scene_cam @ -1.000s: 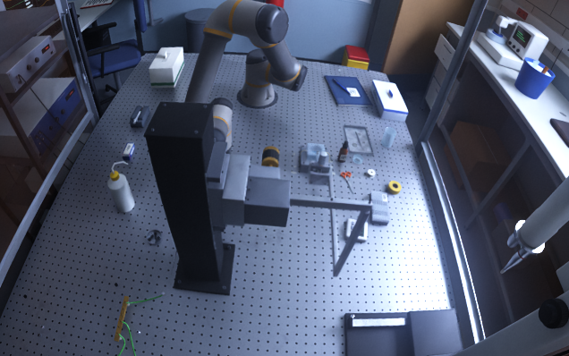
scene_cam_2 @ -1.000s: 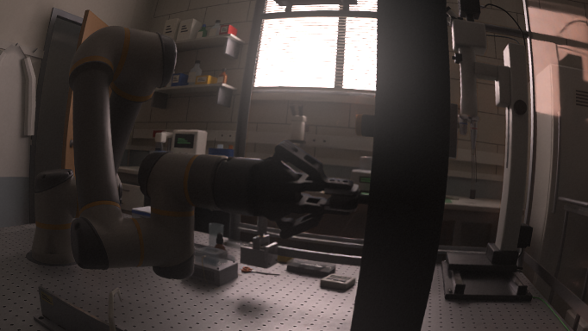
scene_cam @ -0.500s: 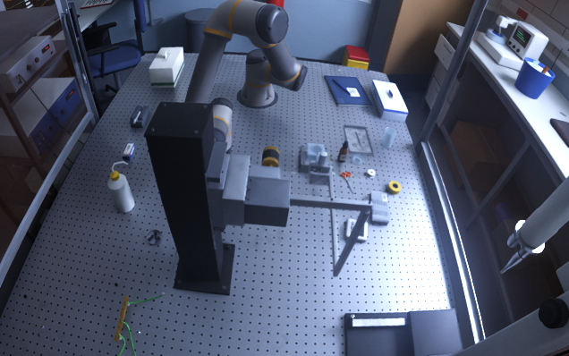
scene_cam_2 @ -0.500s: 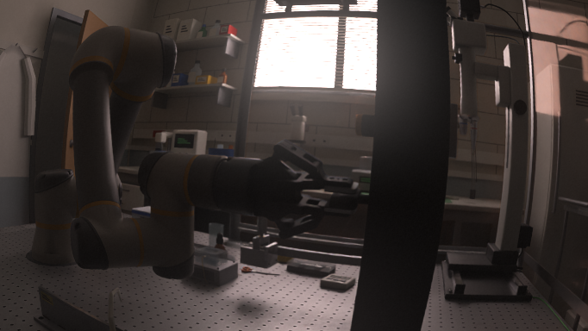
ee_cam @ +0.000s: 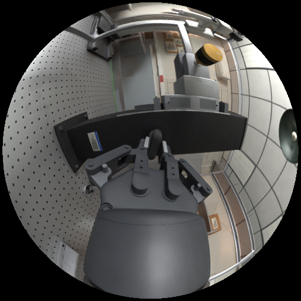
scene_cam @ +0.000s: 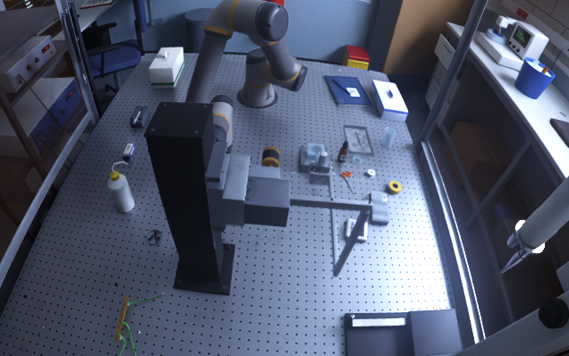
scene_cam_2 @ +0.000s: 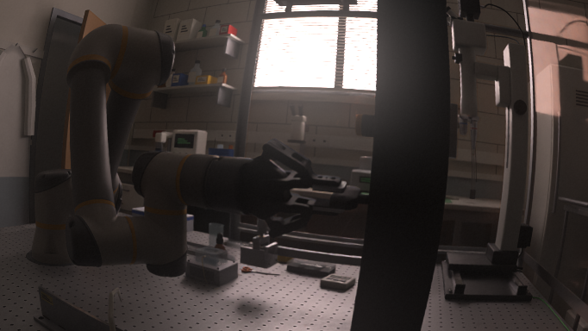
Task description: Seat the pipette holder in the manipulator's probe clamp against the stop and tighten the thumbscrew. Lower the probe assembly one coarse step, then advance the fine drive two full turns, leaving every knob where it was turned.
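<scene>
A small dark knob [ee_cam: 155,143] juts from the back face of the manipulator's black column [scene_cam: 183,192] and sits between the fingers of my gripper [ee_cam: 155,145], which stands slightly open around it and holds nothing. The gripper [scene_cam_2: 345,194] reaches in horizontally from behind the column. On the column's front, grey stage blocks [scene_cam: 250,190] carry a thin probe arm [scene_cam: 331,204] that runs right to the clamp [scene_cam: 379,207]. An orange-capped black knob [scene_cam: 270,156] sits on the stages' far side. In the side camera the column hides the gripper.
A grey case [scene_cam: 400,333] lies at the table's near edge. A wash bottle [scene_cam: 120,190] stands left of the column. Small blocks, scissors, a dropper bottle and tape rolls [scene_cam: 394,186] are scattered to the right. White boxes [scene_cam: 166,66] sit at the far end.
</scene>
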